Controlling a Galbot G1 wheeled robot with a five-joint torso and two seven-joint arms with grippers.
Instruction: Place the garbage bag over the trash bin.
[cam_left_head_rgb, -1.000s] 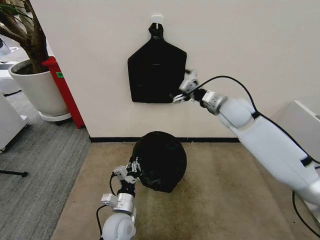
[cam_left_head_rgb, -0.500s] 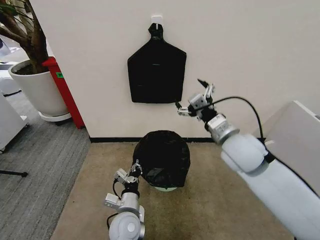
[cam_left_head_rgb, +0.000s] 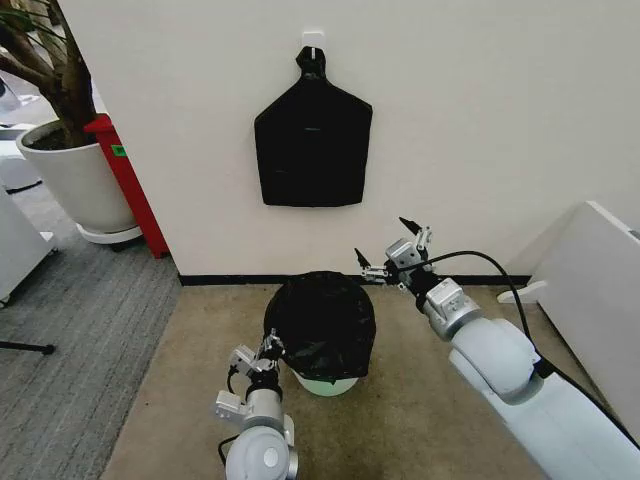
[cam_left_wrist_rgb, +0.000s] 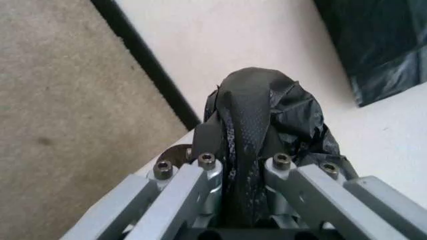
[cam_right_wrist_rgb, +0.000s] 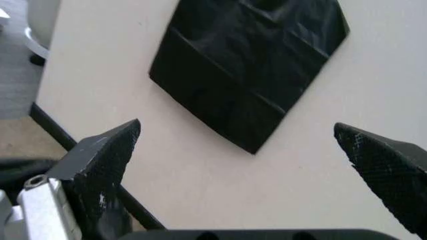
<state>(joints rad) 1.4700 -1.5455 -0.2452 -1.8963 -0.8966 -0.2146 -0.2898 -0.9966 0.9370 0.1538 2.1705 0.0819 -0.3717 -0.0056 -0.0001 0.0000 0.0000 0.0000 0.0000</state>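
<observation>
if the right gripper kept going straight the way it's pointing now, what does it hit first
Probably the cream wall: the open right gripper faces it, with the flat black bundle hanging just off the line between its fingertips. How far off the wall is stays unclear.

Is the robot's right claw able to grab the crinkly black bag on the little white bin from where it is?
Probably yes. The right claw hangs open just beside the crinkly black plastic garbage bag draped over the small white trash bin, with only bare wall and floor between. The left claw grips the bag's opposite side.
</observation>
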